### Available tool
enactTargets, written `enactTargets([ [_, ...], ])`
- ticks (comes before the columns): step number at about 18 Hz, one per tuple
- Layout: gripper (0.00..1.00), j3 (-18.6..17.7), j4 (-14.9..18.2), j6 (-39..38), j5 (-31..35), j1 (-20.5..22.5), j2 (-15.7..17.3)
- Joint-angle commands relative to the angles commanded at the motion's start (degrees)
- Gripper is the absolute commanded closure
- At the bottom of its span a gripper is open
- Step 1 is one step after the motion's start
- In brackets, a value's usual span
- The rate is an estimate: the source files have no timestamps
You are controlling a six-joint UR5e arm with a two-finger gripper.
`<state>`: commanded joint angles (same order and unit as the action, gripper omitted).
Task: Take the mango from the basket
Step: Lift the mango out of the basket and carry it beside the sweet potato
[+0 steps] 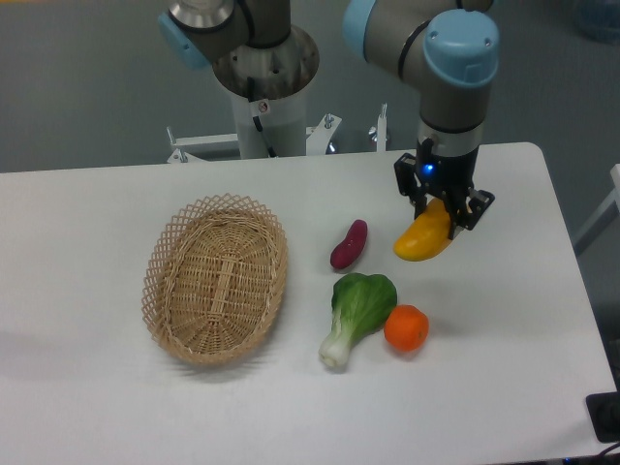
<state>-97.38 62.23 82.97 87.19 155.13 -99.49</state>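
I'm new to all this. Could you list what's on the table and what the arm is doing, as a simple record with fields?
gripper: two-finger gripper shut on the mango
mango: smooth yellow-orange elongated mango, right of the basket
basket: oval tan woven wicker basket, nothing in it
sweet potato: purple sweet potato
greens: leafy green bok choy
orange: round orange fruit, touching the greens
table: white table

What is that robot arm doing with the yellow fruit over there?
The arm's gripper is closed around a mango, holding it at the right side of the white table, well away from the wicker basket on the left. The basket has nothing in it. Between them lie a purple sweet potato, a leafy green bok choy and a round orange fruit, none being touched. The mango is lifted above the table.
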Motion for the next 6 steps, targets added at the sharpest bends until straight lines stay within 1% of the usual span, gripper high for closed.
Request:
enactTargets([
  [6,0.43,0.0,0.0,0.1,-0.3,0.1,0.0],
])
